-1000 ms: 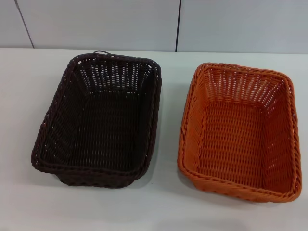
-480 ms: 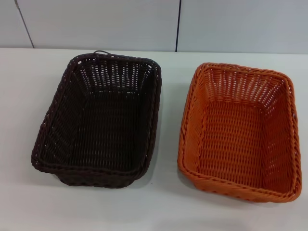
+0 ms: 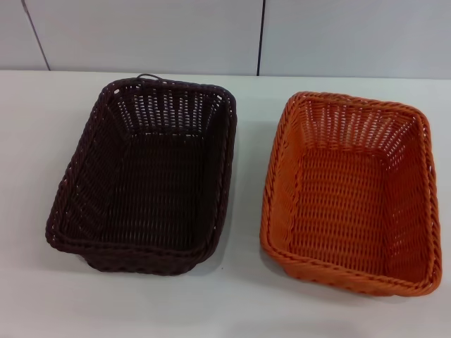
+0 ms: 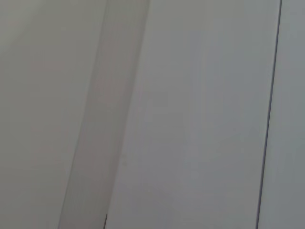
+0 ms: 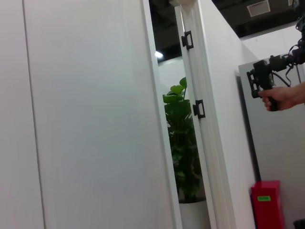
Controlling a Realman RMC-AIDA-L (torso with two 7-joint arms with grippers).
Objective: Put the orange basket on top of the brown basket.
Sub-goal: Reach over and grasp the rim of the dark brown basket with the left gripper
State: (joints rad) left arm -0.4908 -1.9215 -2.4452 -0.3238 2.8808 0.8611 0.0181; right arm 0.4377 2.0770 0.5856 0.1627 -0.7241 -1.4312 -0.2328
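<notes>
The orange basket (image 3: 351,190) sits empty on the white table (image 3: 246,303), on the right in the head view. The brown basket (image 3: 148,176) sits empty to its left, with a gap of bare table between them. Both stand upright, long sides running away from me. Neither gripper shows in any view. The left wrist view shows only a pale wall panel, and the right wrist view shows white panels and a room beyond.
A white panelled wall (image 3: 141,35) runs along the far edge of the table. Bare table lies in front of both baskets and to the left of the brown one. A potted plant (image 5: 183,143) and a red box (image 5: 267,205) show in the right wrist view.
</notes>
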